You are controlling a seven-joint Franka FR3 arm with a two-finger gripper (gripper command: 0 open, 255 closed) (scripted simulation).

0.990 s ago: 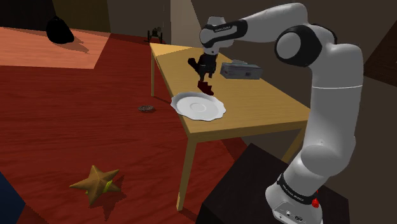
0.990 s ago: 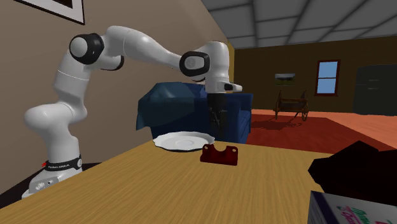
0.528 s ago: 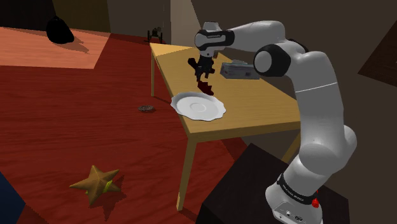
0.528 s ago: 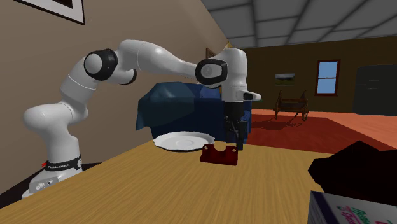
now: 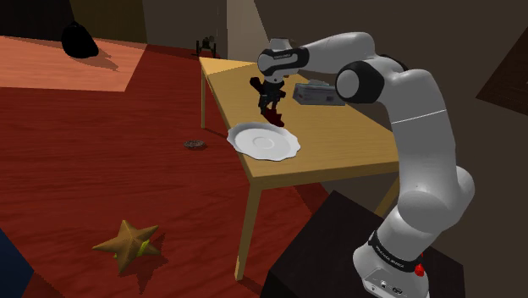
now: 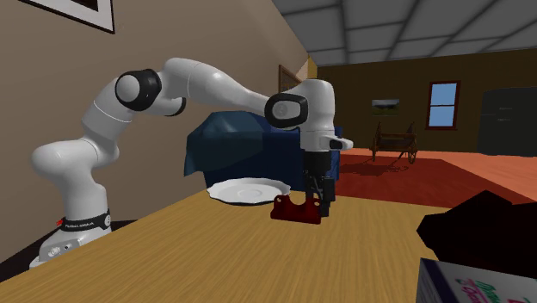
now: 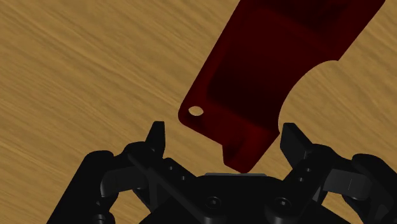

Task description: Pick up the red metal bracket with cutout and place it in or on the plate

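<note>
Open gripper (image 7: 224, 133) straddling one end of a dark red bracket (image 7: 273, 57) on a wood-grain table (image 7: 76, 63).

The bracket (image 6: 293, 209), with a curved cutout and a small round hole near a corner, lies flat on the table (image 5: 338, 144) just beside the white scalloped plate (image 5: 292, 151), near the middle of the shoulder view. The black fingers stand wide apart on either side of its end, not touching it. A black band (image 6: 82, 223) at the arm's base carries white lettering too small to read. A printed box corner (image 6: 478, 284) at the second exterior view's lower right shows pink and green letters, cut off and unreadable. A grey box (image 5: 320, 93) sits further back on the table. The floor is dark red, with a gold star shape (image 5: 127, 244) at the lower left. A blue sofa (image 6: 232, 151) stands behind the plate (image 6: 245, 191), and a window (image 6: 444, 105) is at the far right.
</note>
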